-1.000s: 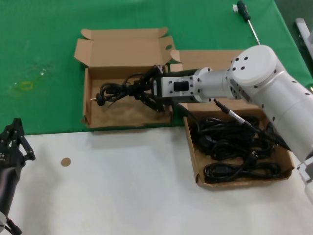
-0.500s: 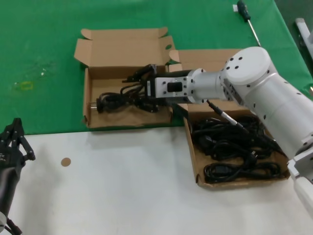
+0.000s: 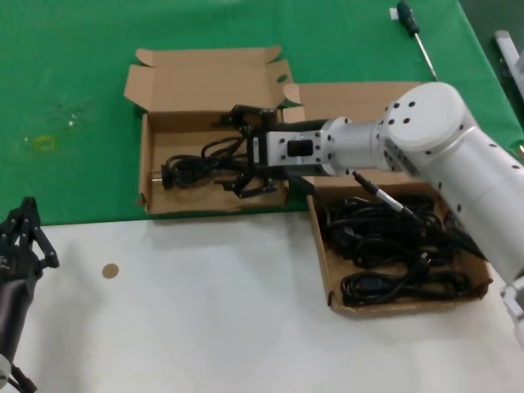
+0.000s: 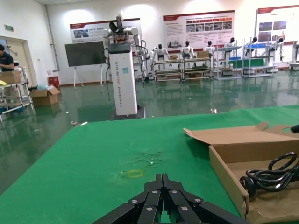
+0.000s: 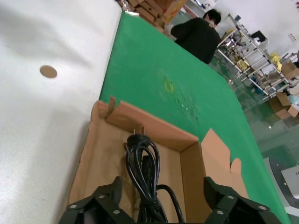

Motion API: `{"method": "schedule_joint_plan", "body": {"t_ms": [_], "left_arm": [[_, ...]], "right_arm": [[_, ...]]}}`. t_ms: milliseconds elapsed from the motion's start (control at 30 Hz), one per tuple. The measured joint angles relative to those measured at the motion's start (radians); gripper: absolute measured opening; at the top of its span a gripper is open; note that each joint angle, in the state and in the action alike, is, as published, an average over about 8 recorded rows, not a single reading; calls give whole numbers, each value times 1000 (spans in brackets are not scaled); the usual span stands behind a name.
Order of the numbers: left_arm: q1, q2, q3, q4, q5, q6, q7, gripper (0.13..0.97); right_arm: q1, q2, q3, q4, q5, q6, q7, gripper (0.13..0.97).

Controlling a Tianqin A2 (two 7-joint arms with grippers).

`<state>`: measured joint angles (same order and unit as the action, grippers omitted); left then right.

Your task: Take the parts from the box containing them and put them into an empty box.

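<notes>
The smaller cardboard box (image 3: 155, 192) with a rounded-tab lid lies on the green mat, left of the wider cardboard box (image 3: 327, 270), which holds several coiled black power cables (image 3: 385, 246). One bundled black cable (image 3: 196, 164) lies in the smaller box. My right gripper (image 3: 239, 151) is open inside the smaller box, its fingers on either side of the cable's near end. The right wrist view shows the open right gripper (image 5: 161, 189) with the cable (image 5: 142, 158) lying between its fingers on the box floor (image 5: 100, 154). My left gripper (image 3: 24, 233) is shut and parked at the near left.
A green-handled screwdriver (image 3: 413, 29) lies on the mat at the far right. A small brown disc (image 3: 109, 270) lies on the white table in front. The left wrist view shows the smaller box's wall (image 4: 226, 172) and the cable's plug end (image 4: 268, 177).
My right gripper has opened and let go of the cable bundle, which now rests on the smaller box's floor. The left arm has not moved.
</notes>
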<state>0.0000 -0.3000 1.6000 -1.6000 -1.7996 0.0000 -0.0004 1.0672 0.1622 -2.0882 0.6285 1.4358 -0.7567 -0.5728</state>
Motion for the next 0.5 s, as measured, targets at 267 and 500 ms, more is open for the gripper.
{"method": "schedule_joint_plan", "body": {"t_ms": [267, 500], "left_arm": [[0, 0, 0, 0, 0, 0, 0, 152], [0, 0, 0, 0, 0, 0, 0, 162]], "right_arm": [[-40, 45, -7, 121, -12, -13, 85, 696], [-60, 49, 2, 141, -6, 0, 97, 766]]}}
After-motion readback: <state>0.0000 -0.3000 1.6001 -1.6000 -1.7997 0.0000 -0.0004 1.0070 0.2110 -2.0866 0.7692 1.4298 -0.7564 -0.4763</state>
